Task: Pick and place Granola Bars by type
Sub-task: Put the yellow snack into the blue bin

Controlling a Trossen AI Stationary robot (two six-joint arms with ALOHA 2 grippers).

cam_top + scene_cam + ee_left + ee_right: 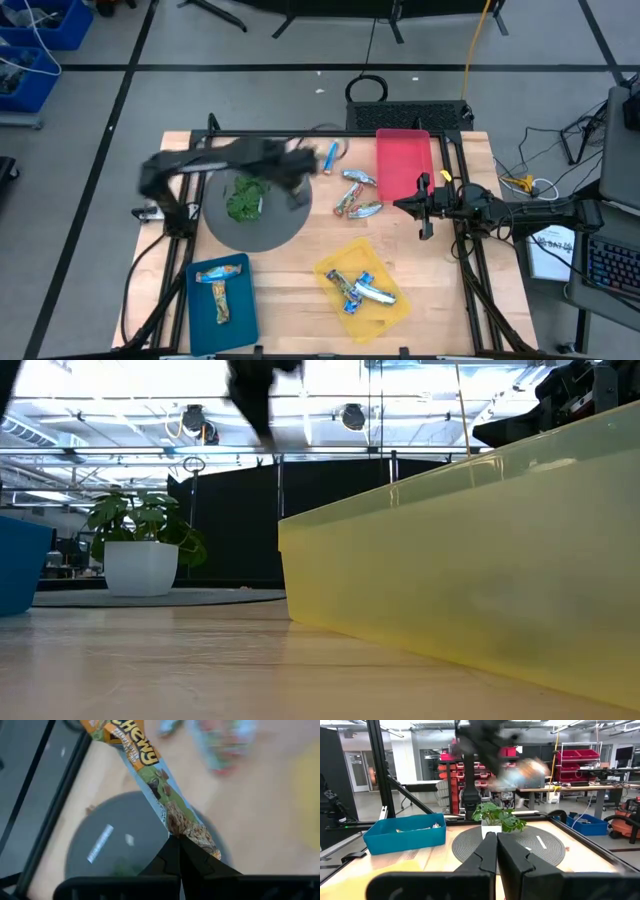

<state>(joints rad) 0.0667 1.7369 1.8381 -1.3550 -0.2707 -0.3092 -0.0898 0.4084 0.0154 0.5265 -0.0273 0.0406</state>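
Yellow tray (470, 560) fills the low view, blue tray (20, 575) beside it. Left tool (179, 840) is clamped on a granola bar (150, 775) above the grey round mat (255, 205) with its green plant (243, 198). Loose bars (355, 195) lie beside the red tray (403, 160). Right tool (496, 840), pinched together, hovers by that tray.

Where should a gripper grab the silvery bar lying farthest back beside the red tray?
Pinch the silvery bar across its width near the end away from the red tray, coming straight down: it lies flat, with bare table on both sides there.
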